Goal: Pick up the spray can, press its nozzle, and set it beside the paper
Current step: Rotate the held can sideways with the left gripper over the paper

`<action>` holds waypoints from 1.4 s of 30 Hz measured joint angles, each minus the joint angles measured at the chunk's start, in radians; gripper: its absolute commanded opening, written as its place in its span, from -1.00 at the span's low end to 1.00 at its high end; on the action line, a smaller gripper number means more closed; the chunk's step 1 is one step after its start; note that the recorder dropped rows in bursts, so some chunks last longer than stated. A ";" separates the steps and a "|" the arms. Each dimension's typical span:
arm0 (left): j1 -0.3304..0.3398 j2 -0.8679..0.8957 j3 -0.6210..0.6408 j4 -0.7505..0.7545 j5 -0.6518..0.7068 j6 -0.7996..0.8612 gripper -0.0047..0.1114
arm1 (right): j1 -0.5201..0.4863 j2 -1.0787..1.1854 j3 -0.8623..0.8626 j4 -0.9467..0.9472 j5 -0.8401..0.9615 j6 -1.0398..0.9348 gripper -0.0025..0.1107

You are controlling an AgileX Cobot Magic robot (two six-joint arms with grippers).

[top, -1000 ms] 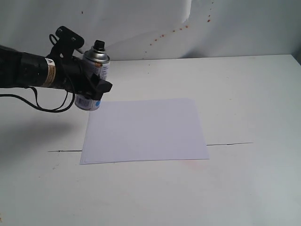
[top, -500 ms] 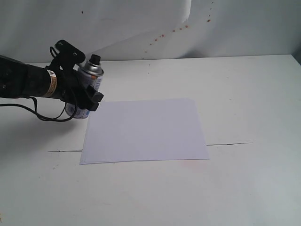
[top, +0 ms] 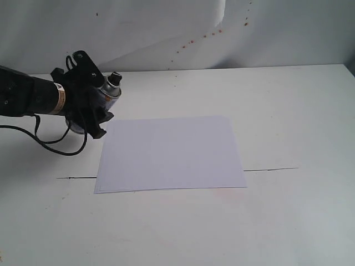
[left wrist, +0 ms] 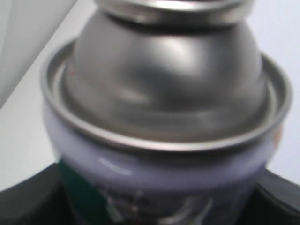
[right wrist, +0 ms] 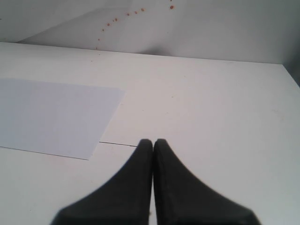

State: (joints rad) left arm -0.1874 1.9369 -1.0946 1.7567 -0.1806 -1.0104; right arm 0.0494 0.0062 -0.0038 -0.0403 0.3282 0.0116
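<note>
The silver spray can (top: 106, 93) leans tilted in my left gripper (top: 93, 113), which is shut on its body, just off the far left corner of the white paper (top: 172, 152). Its black nozzle (top: 115, 76) points up and to the right. The can's base is hidden behind the fingers, so contact with the table cannot be told. In the left wrist view the spray can (left wrist: 164, 93) fills the picture with its domed top, and the nozzle is cut off. My right gripper (right wrist: 153, 143) is shut and empty above the bare table, with the paper (right wrist: 47, 112) off to one side; the exterior view does not show it.
A thin dark line (top: 269, 169) runs across the white table on either side of the sheet. The left arm's black cable (top: 55, 141) loops down by the can. Reddish specks (top: 191, 41) mark the white backdrop.
The left gripper has come down and to the left with the can, which has tipped from nearly upright to tilted and now sits low beside the paper's corner.
</note>
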 measured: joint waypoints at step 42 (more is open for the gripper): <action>-0.057 -0.103 0.054 -0.366 -0.112 0.127 -0.92 | 0.000 0.000 0.000 0.000 0.000 0.000 -0.96</action>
State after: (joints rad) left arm -0.2444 1.8339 -1.0411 1.3911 -0.2925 -0.8830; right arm 0.0494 0.0062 -0.0038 -0.0403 0.3282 0.0116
